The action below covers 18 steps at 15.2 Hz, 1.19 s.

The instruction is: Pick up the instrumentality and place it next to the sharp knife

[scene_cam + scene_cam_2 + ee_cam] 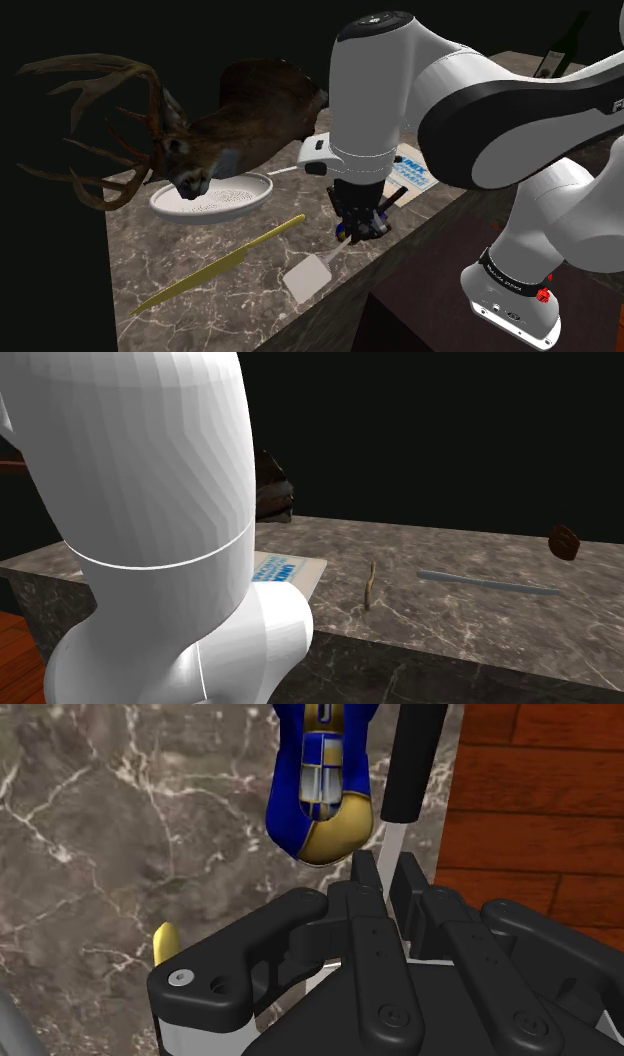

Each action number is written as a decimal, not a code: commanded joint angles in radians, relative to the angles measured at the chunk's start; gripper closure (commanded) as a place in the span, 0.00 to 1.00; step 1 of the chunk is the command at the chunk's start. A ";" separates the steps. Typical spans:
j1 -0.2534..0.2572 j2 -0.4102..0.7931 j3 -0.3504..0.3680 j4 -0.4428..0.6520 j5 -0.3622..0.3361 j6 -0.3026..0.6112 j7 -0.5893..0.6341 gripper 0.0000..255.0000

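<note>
The gripper (362, 222) hangs low over the marble counter (190, 245), near its front edge; whether it is open or closed cannot be determined. The blue-and-yellow instrument (320, 784) lies flat on the counter directly ahead of the gripper, just beside the black handle of a white-bladed spatula (308, 272). The long yellow knife (215, 265) lies apart from the instrument, toward the shoulder view's left, below a white dish (212, 195).

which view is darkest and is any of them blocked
Shoulder view is darkest: deer head and counter in gloom against a black area. Second exterior view: the arm covers its left half. Wrist view: brightest, counter evenly lit.
</note>
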<state>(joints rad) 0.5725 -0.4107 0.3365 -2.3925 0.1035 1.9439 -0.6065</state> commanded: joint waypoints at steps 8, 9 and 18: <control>0.000 0.029 0.011 -0.056 -0.001 0.084 0.006 1.00; 0.000 0.029 0.011 -0.056 -0.001 0.084 0.006 1.00; -0.001 0.028 0.012 -0.056 0.000 0.084 0.006 0.00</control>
<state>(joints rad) 0.5719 -0.3811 0.3488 -2.4437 0.1027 2.0254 -0.5991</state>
